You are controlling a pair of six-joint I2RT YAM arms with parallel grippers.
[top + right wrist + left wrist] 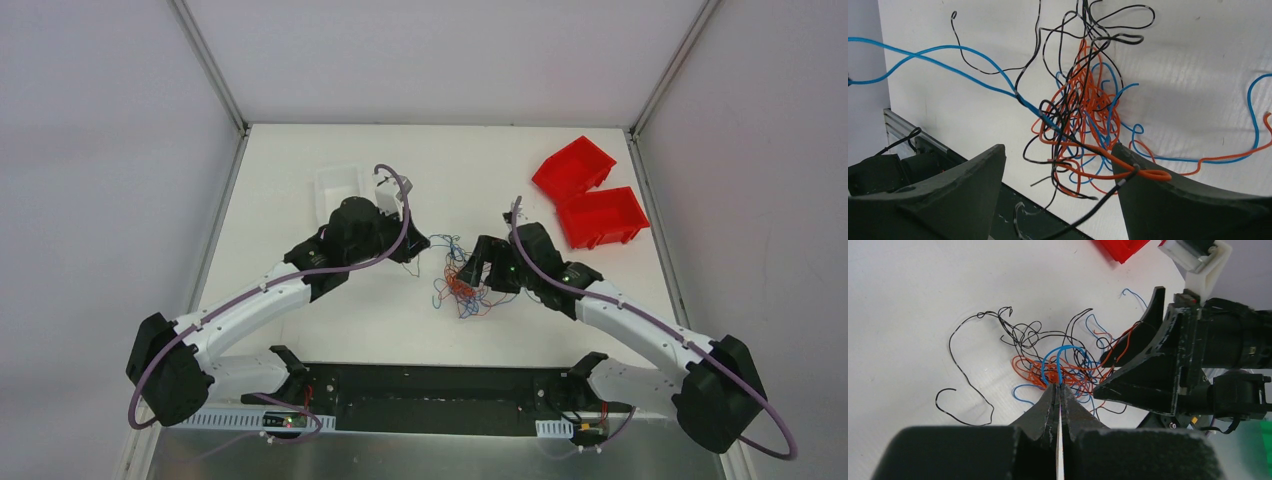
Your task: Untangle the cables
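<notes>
I am looking at the cables (462, 290), a bunch of thin flexible blue, orange and black wires, which are lying knotted on the flat white table (330, 320), about midway between its side edges and somewhat nearer its near edge than its far one. A few black strands are trailing loose around the bunch.

The left claw (1058, 388) is pressing its black fingers together and pinching a blue strand (1058, 371) that is looping out of the knot and running stretched above the table.

The right claw (1058, 170) is standing spread wide, its fingers straddling the bunch, with an orange loop (1148, 175) draping over one fingertip.

Two red plastic bins (590, 195) are sitting near the far right corner, and a white open box (335, 185) is sitting toward the far left.
</notes>
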